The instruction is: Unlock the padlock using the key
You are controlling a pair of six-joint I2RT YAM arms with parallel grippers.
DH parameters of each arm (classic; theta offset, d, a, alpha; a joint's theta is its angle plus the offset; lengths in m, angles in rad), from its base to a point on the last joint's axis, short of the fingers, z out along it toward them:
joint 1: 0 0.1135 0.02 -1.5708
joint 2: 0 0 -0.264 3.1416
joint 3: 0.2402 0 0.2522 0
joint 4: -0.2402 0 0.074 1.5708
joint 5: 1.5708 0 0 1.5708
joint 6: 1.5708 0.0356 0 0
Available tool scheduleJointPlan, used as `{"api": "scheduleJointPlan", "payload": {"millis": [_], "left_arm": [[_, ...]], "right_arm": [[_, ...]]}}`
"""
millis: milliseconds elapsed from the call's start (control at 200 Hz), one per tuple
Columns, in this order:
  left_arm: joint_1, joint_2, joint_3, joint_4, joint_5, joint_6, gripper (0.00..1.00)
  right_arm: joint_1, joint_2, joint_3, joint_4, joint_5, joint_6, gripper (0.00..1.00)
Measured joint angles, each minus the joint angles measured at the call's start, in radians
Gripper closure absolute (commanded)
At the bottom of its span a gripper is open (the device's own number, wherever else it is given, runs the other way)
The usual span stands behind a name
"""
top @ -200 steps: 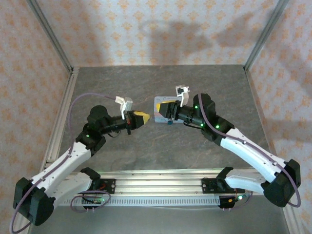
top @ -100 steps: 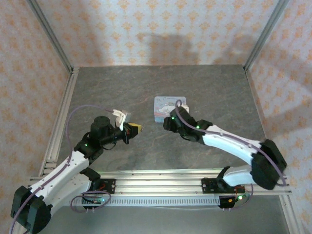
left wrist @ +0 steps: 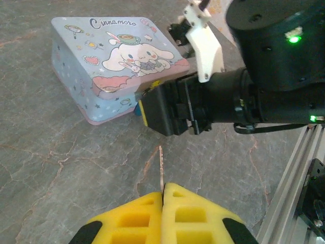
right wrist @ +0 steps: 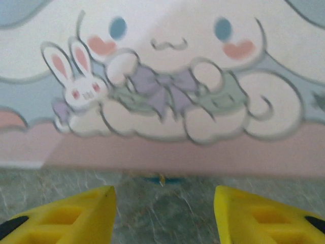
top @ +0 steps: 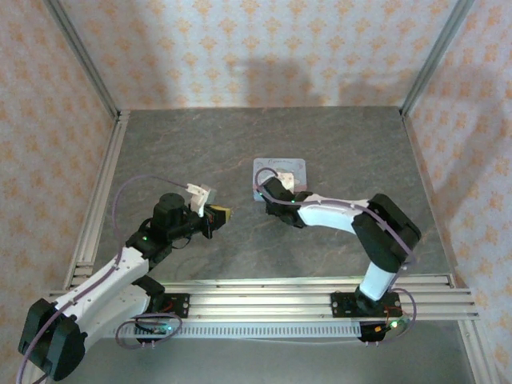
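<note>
Left gripper (left wrist: 162,192): yellow pads closed flat together, pinching the key (left wrist: 161,166) at the seam. The key's long axis ran straight out from the fingertips, in line with the gripper. Its free end pointed away from the wrist toward the dark body of the right arm and the near corner of the cartoon tin (left wrist: 116,63). The tip hung in the air, apart from both.

Right gripper (right wrist: 162,203): yellow fingers (right wrist: 81,213) stood apart with nothing between them, facing the printed side of the tin from close by.

Padlock (right wrist: 161,178): a small teal sliver on the table (top: 344,144) at the foot of the tin, ahead of the gap between the right fingers. It appeared to lie crosswise along the tin's lower edge. It was too blurred to tell which way the shackle faced.

In the top view, the left gripper (top: 222,214) sat well left of the tin (top: 286,166).
</note>
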Motion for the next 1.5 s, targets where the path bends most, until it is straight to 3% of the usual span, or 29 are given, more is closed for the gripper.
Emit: {"api": "scheduleJointPlan", "payload": {"millis": [330, 966, 1276, 1501], "left_arm": [[0.0, 0.0, 0.0, -0.006, -0.016, 0.035, 1.0], [0.0, 0.0, 0.0, -0.006, -0.018, 0.069, 1.0], [0.0, 0.0, -0.002, -0.006, -0.018, 0.077, 1.0], [0.0, 0.002, -0.015, -0.005, -0.018, 0.077, 1.0]], "right_arm": [[-0.009, 0.115, 0.091, -0.005, 0.008, 0.007, 0.49], [-0.072, 0.15, 0.119, -0.033, 0.025, 0.045, 0.52], [-0.089, 0.157, 0.132, -0.032, 0.013, 0.006, 0.85], [-0.095, 0.159, 0.142, -0.034, -0.013, -0.034, 0.96]]}}
